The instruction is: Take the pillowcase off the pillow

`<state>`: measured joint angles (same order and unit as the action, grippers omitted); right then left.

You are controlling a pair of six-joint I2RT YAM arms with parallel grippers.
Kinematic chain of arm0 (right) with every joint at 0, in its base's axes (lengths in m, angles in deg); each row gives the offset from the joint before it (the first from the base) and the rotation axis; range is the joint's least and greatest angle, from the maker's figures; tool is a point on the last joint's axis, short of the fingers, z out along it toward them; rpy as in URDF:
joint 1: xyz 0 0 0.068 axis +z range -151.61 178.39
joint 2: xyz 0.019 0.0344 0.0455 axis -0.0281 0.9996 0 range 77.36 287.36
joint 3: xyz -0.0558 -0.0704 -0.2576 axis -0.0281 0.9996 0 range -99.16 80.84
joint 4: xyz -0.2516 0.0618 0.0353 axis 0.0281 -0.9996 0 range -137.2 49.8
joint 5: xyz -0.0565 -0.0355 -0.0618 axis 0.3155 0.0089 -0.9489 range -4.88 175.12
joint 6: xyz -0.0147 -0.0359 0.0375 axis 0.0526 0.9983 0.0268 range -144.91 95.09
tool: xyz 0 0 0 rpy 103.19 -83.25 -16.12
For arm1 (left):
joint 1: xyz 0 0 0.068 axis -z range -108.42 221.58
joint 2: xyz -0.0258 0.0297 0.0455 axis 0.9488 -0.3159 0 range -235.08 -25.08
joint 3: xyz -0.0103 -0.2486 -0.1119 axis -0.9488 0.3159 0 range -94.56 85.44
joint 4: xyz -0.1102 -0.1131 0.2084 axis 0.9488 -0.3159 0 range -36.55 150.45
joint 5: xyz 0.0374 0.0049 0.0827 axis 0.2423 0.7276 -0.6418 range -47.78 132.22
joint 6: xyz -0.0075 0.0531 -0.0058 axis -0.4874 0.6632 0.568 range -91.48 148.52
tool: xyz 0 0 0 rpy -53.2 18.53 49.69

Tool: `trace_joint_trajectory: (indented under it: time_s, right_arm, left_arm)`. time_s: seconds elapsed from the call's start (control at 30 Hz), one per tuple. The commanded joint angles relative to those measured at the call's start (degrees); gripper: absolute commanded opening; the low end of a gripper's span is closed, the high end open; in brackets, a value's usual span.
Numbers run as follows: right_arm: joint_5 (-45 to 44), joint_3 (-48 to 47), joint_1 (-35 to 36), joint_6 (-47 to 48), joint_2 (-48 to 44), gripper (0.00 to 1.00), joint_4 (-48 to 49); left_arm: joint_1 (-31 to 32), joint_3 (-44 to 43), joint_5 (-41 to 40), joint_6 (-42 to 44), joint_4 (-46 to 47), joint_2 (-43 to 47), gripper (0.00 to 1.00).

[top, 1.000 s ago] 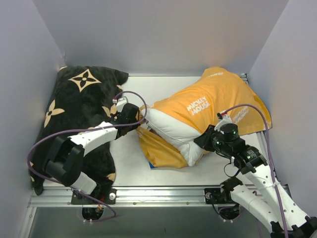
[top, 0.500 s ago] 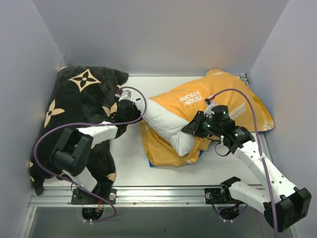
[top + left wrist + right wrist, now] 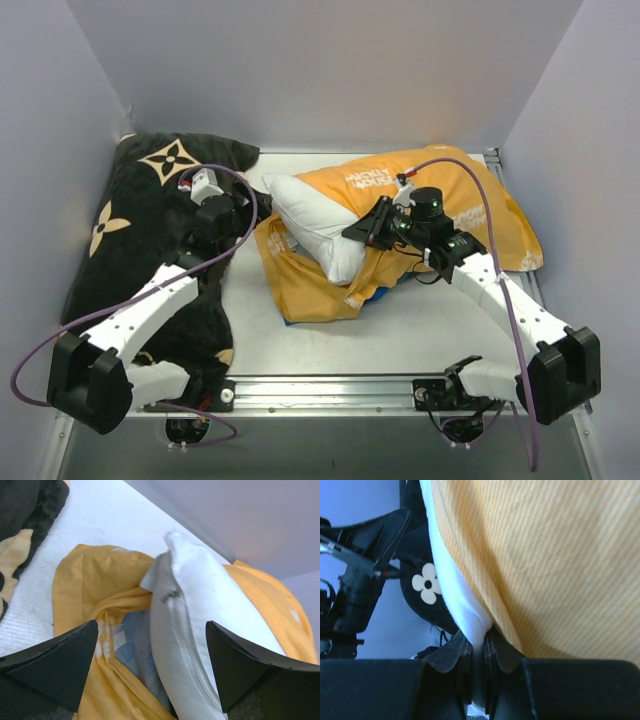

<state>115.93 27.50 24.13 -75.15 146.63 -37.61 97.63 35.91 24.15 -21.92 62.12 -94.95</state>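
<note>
Left gripper [image 3: 151, 624]: forearm stretched over black cushion [image 3: 150, 210], jaws wide, empty. Right gripper [image 3: 479, 642]: elbow bent, pinching the pillow [image 3: 310, 220] at its white edge.

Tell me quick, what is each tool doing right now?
Left tool: open, holding nothing.
Right tool: closed on the pillow.

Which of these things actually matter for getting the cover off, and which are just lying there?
Part of the job:
- pillowcase, orange side up, partly pulled off
- pillow, white, sticking out of the open end
- right gripper, pinching the pillow
- left gripper, open, facing the bare end

Just lying about:
- black cushion with tan flowers, at the left of the table
</note>
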Motion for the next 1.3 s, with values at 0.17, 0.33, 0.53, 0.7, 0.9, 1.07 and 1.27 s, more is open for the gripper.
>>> trace_joint_trajectory:
  time_s: [0.17, 0.33, 0.53, 0.7, 0.9, 1.07, 1.27]
  right_arm:
    - [5.0, -12.0, 3.1, -5.7, 9.6, 0.00, 13.8]
    - [3.9, -16.0, 6.2, -6.4, 15.3, 0.00, 14.5]
    - [3.9, -19.8, 7.9, -6.4, 20.6, 0.00, 13.8]
    - [3.9, -20.3, 8.7, -7.9, 23.0, 0.00, 15.3]
    - [3.3, -24.1, 8.8, -7.1, 24.3, 0.00, 12.6]
    - [3.0, -25.1, 9.2, -6.5, 24.5, 0.00, 11.8]
    - [3.2, -24.4, 9.6, -6.7, 24.0, 0.00, 11.9]
  left_arm:
    - [6.2, 7.8, 8.4, -3.8, 4.9, 8.9, 0.97]
    - [14.8, 8.1, 9.6, -5.0, 9.8, 6.0, 0.97]
    - [16.9, 12.3, 9.8, -4.9, 17.6, 7.5, 0.97]
    - [16.7, 12.0, 13.7, -3.0, 18.5, 7.4, 0.97]
    - [16.8, 17.5, 14.3, -3.5, 26.1, 11.8, 0.97]
    - [15.7, 17.7, 15.7, -4.3, 26.3, 11.5, 0.98]
    - [14.8, 14.9, 16.7, -3.9, 25.4, 8.2, 0.97]
